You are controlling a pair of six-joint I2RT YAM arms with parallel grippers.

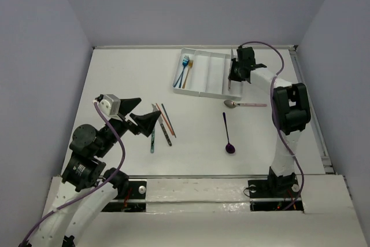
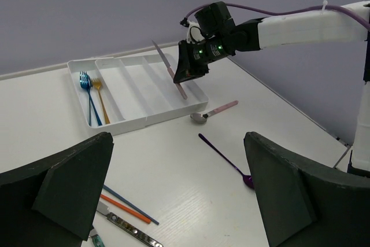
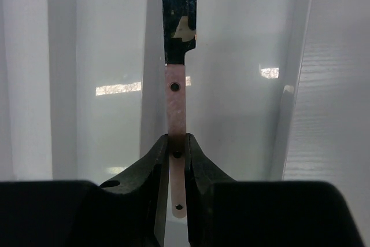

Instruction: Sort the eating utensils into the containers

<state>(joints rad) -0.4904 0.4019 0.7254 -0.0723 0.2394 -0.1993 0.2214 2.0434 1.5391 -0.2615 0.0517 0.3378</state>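
Note:
My right gripper (image 1: 233, 76) is shut on the pink handle of a silver knife (image 3: 176, 93) and holds it tilted above the rightmost compartment of the white tray (image 1: 199, 92); the left wrist view shows that knife (image 2: 163, 59) too. A blue fork (image 1: 182, 69) and a gold fork (image 1: 188, 73) lie in the leftmost compartment. A pink-handled spoon (image 1: 245, 104) and a purple spoon (image 1: 227, 134) lie on the table. Red and teal chopsticks (image 1: 166, 119) and two knives (image 1: 154, 134) lie beside my left gripper (image 1: 148, 110), which is open and empty above the table.
Grey walls close the table at the back and sides. A metal rail (image 1: 309, 114) runs along the right edge. The tray's middle compartments (image 2: 133, 85) hold nothing. The right arm (image 1: 289, 108) reaches across the table's right side.

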